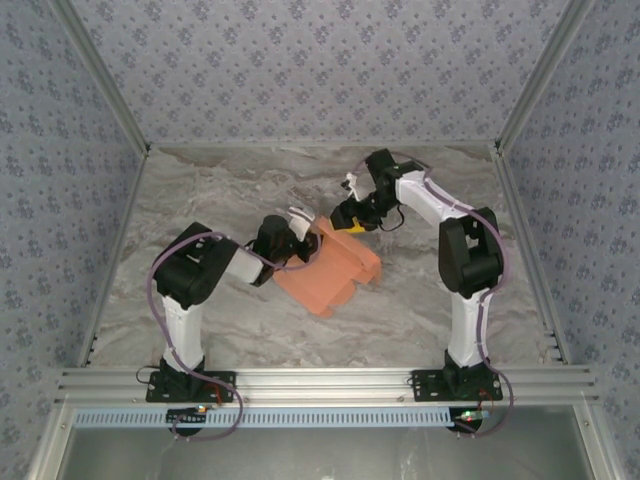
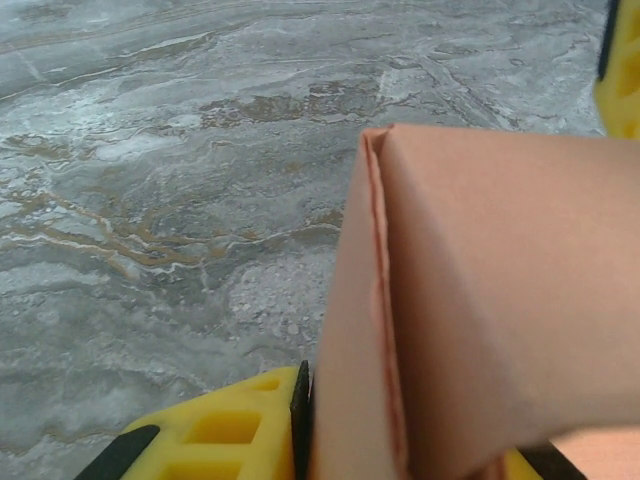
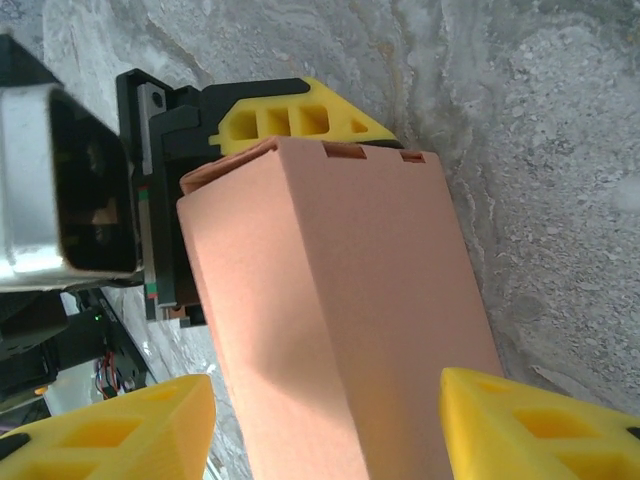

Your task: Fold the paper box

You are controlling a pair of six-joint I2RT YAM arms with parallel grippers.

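A salmon-orange paper box [image 1: 335,272] of thin cardboard is seen partly folded into a long rectangular sleeve. It lies near the middle of the grey marbled table [image 1: 200,200], between the two arms. In the left wrist view a doubled seam is shown running along one raised corner edge. In the right wrist view two small slots are seen cut at the far end of the top face.

The left hand [image 1: 297,232] is closed on the box's end. A yellow finger [image 2: 230,440] with its black pad is pressed flat against one cardboard wall, and the second finger is mostly hidden behind the other wall.

The right hand [image 3: 325,400] is held widely parted over the same half of the box, close to the left hand. One yellow finger [image 3: 110,430] is placed on each side of the sleeve. Whether the cardboard is actually squeezed cannot be told.
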